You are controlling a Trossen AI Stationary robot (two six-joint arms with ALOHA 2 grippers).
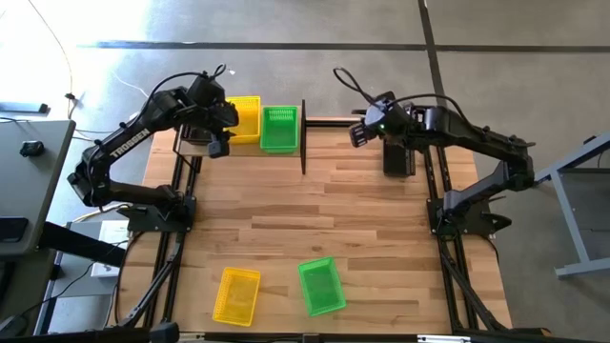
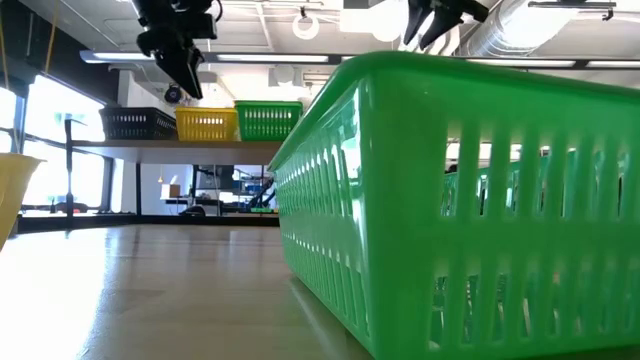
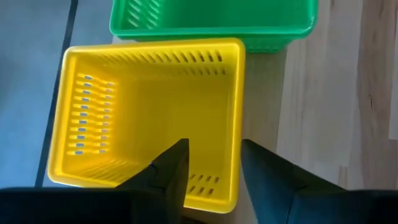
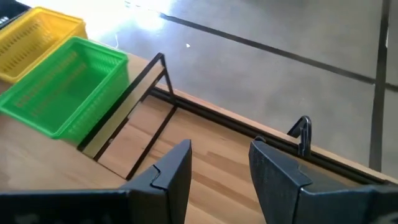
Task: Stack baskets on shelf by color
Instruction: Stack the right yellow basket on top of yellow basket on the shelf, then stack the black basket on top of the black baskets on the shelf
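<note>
The shelf (image 2: 190, 146) stands along the table's far edge and carries a black basket (image 2: 140, 122), a yellow basket (image 2: 207, 122) and a green basket (image 2: 268, 120) side by side. Another yellow basket (image 1: 236, 293) and another green basket (image 1: 321, 284) sit on their bases near the table's near edge. My left gripper (image 3: 214, 152) hangs open just above the shelf's yellow basket (image 3: 149, 106), its fingers to either side of one side wall, apart from it. My right gripper (image 4: 217, 168) is open in the air past the shelf's right upright (image 4: 140, 99).
The near green basket (image 2: 470, 200) fills much of the low view. A dark block (image 1: 398, 157) lies under the right arm at the table's far right. Bare wood (image 1: 315, 214) spans the table's middle. A desk with devices (image 1: 24, 152) stands left of the table.
</note>
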